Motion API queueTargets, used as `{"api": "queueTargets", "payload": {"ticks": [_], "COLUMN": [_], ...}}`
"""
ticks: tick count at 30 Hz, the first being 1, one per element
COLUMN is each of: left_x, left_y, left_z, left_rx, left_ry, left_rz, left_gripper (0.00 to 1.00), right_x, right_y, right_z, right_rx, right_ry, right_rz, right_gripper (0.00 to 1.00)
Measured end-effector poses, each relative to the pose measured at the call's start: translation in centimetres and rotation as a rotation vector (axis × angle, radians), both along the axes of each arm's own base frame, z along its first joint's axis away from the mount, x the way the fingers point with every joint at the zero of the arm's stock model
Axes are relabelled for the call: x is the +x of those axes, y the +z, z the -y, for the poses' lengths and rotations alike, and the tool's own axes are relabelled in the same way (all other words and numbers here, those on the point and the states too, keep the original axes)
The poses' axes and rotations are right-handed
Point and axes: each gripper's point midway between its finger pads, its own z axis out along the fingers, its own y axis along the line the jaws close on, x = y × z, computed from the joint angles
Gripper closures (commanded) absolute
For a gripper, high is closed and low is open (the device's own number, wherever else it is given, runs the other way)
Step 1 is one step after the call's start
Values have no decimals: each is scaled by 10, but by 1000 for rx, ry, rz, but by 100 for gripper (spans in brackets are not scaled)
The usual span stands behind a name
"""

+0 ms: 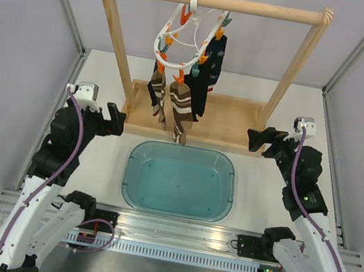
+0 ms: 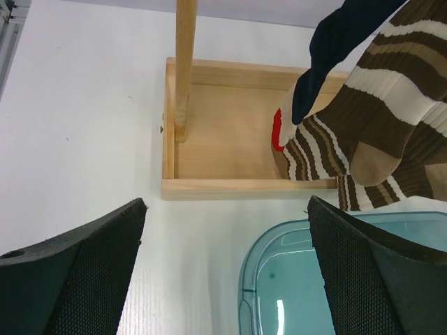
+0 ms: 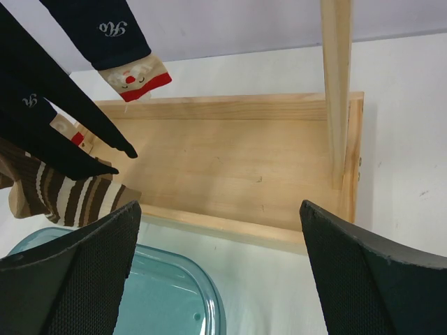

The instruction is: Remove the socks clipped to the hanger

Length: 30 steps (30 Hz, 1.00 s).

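Either side of the tub's (image 1: 132, 169) far edge, the left hand (image 1: 112, 121) and right hand (image 1: 260, 140) hover, each spread wide and empty, likely poised to reach in. Just beyond the tub the socks (image 1: 182, 104) dangle from the hanger (image 1: 186, 34), probably so freed ones drop in. The socks overlap, so their count and the pegs' (image 1: 184, 16) bite are unclear; wrist views cut the hanger off.

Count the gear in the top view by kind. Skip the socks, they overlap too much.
Grippers: 2 (left gripper, right gripper)
Hanger: 1
Rack: 1
Bin: 1
Total: 5
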Motion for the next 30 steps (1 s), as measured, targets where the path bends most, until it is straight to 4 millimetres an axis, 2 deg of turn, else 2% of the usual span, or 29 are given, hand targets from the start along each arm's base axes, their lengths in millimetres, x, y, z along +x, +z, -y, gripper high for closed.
{"api": "queueTargets", "payload": {"ticks": [19,23,30], "left_x": [-1,-1,-1], "left_y": [1,1,1], "left_z": [0,1,4], "left_rx": [-1,-2,-7], "left_ry": [0,-5,-26], "left_rz": [5,4,3], "left_gripper": [0,0,0], "right_x": [3,2,-3], "right_y": [-10,-19,-24], "right_z": [-4,-21,-79], "right_rx": [-11,-43,-81], "right_ry": [7,37,147], "right_rz": [-29,-52,-56], "right_gripper": [2,2,2]}}
